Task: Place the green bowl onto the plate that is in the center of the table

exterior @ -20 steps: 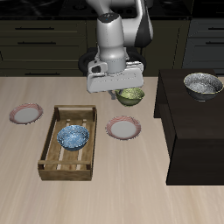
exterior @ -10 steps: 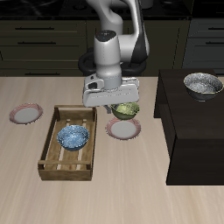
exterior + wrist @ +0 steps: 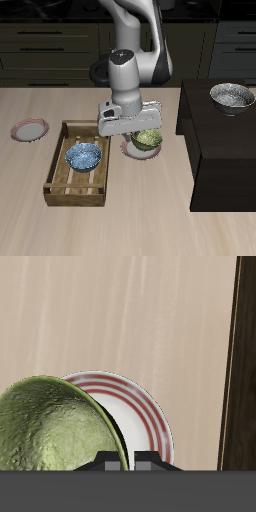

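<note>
The gripper (image 3: pixel 136 133) hangs over the middle of the table (image 3: pixel 150 220), with the green bowl (image 3: pixel 149 139) held at its rim. The jaws are closed on the bowl's edge; in the wrist view the rim runs in between the 2 fingertips (image 3: pixel 108 463).

The green bowl is directly over the plate (image 3: pixel 131 150) in the center of the table. In the exterior view it hides the upper-right part of that plate, leaving a crescent of the white center and red-ringed edge visible. The wrist view shows the bowl (image 3: pixel 50 426) overlapping one side of the plate (image 3: pixel 135 416), with the remaining part of the plate bare. Whether the bowl touches the plate cannot be determined.

Other items:
- A wooden crate (image 3: pixel 62 160) stands just beside the plate and contains a blue bowl (image 3: pixel 84 156).
- A 2nd plate (image 3: pixel 30 130) lies beyond the crate, well apart.
- A black block (image 3: pixel 222 150) carries a grey speckled bowl (image 3: pixel 232 96).
</note>
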### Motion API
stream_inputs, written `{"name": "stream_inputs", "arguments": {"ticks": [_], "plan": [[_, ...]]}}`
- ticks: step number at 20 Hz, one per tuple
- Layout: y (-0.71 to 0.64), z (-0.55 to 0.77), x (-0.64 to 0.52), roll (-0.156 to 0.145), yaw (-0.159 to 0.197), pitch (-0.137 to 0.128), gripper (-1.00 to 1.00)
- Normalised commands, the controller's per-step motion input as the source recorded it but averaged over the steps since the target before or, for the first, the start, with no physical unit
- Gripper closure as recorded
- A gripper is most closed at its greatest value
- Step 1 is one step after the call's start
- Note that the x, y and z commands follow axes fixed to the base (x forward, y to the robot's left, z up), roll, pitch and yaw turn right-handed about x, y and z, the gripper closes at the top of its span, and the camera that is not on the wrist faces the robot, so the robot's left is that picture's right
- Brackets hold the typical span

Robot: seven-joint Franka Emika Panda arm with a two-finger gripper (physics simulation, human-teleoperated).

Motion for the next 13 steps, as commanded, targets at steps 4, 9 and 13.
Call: {"name": "stream_inputs", "arguments": {"ticks": [4, 9, 13], "plan": [[0.08, -0.01, -0.05, 0.064, 0.041, -0.020, -1.00], [0.11, 0.10, -0.13, 0.039, 0.016, -0.021, -1.00], [0.12, 0.41, -0.30, 0.005, 0.011, -0.048, -1.00]]}}
